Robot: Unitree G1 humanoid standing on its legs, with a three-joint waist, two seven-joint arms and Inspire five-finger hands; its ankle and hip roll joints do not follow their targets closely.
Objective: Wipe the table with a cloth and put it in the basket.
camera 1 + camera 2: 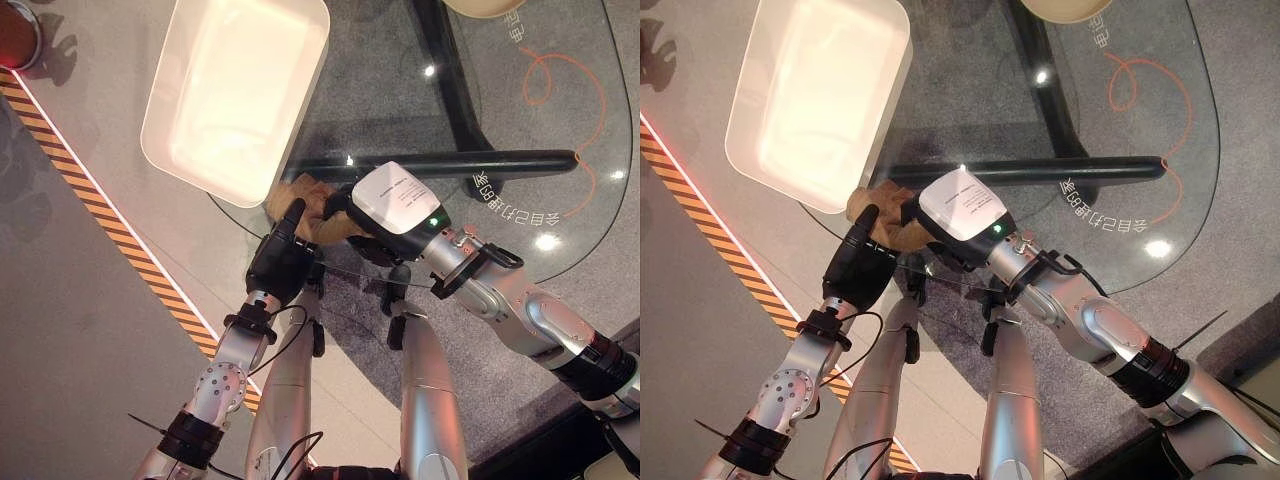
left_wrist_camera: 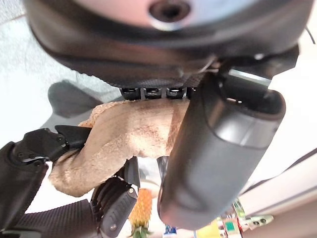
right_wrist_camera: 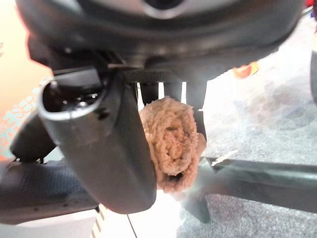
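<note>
Stood by the table (image 1: 560,130), a round glass top w/ a dark frame showing under it and orange line markings on the glass. 1 cloth (image 1: 305,190), tan and fuzzy, bunched up at the near edge of the glass, just beside the near corner of the basket. 1 basket (image 1: 235,90), white plastic, rectangular, sat on the table's left part w/ its left side hanging past the glass edge; nothing in it that I could see.

2 hands, both on that 1 cloth. The left hand (image 1: 280,255) came up from below the table edge, fingers and thumb still spread wide round 1 end of the cloth; the left wrist view showed the cloth (image 2: 124,139) between its thumb and fingers. The right hand (image 1: 925,240) came in from the right over the glass, back of hand w/ a white cover facing up, and had the other end; in the right wrist view the cloth (image 3: 171,144) was a rolled wad pinched between thumb and fingers.

On the floor to the left, 1 orange-and-black striped tape line (image 1: 100,205) ran diagonally.
</note>
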